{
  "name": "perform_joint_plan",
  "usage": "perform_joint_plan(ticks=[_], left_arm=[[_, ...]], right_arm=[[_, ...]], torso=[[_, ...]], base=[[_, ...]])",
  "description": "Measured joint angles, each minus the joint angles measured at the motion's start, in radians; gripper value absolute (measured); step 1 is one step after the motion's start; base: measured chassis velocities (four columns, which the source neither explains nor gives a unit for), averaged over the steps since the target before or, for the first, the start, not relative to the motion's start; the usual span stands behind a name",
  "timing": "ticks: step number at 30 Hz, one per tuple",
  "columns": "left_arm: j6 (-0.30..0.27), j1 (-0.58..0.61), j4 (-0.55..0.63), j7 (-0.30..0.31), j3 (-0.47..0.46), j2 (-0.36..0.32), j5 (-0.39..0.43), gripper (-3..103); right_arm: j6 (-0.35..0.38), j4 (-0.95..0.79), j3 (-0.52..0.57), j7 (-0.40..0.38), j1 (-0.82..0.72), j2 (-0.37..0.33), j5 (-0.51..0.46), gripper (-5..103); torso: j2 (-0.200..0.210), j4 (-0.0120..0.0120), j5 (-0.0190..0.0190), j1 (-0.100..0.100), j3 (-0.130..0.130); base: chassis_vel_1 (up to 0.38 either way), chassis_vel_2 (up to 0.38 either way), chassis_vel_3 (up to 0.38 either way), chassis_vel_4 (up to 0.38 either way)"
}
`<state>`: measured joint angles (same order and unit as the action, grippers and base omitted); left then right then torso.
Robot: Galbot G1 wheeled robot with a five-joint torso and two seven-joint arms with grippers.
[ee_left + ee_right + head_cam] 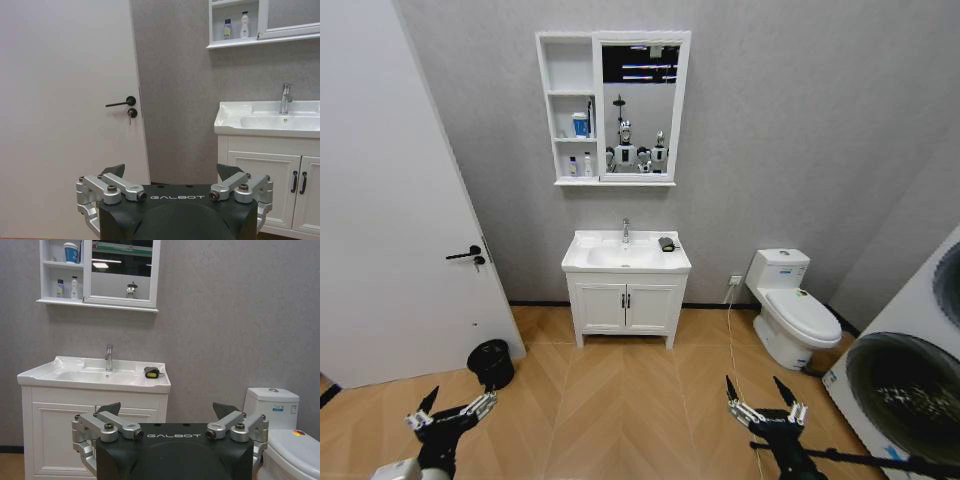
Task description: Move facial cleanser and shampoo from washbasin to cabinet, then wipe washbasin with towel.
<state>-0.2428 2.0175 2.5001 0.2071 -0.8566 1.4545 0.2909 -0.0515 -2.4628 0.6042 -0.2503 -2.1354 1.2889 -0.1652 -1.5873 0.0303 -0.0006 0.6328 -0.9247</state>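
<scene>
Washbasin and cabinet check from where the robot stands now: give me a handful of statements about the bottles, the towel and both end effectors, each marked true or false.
1. Two small bottles stand on the cabinet's lowest shelf. True.
2. The towel hangs over the toilet. False: it lies on the washbasin rim, to the right of the faucet.
3. The left end effector is open and holds nothing. True.
4. The right end effector grips a bottle. False: it is open and empty, low and well short of the washbasin.
5. A bottle stands in the washbasin bowl. False: the bowl holds none.
</scene>
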Motion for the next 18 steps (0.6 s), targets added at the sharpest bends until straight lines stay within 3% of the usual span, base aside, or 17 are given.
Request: perform_joint_plan(ticks=[18], left_arm=[[0.000, 0.000, 0.000, 0.000, 0.000, 0.000, 0.000, 100]], right_arm=[[0.000, 0.000, 0.000, 0.000, 0.000, 0.000, 0.000, 100]], torso=[[0.000, 0.0000, 0.0000, 0.000, 0.000]], base=[[0.000, 0.000, 0.000, 0.000]])
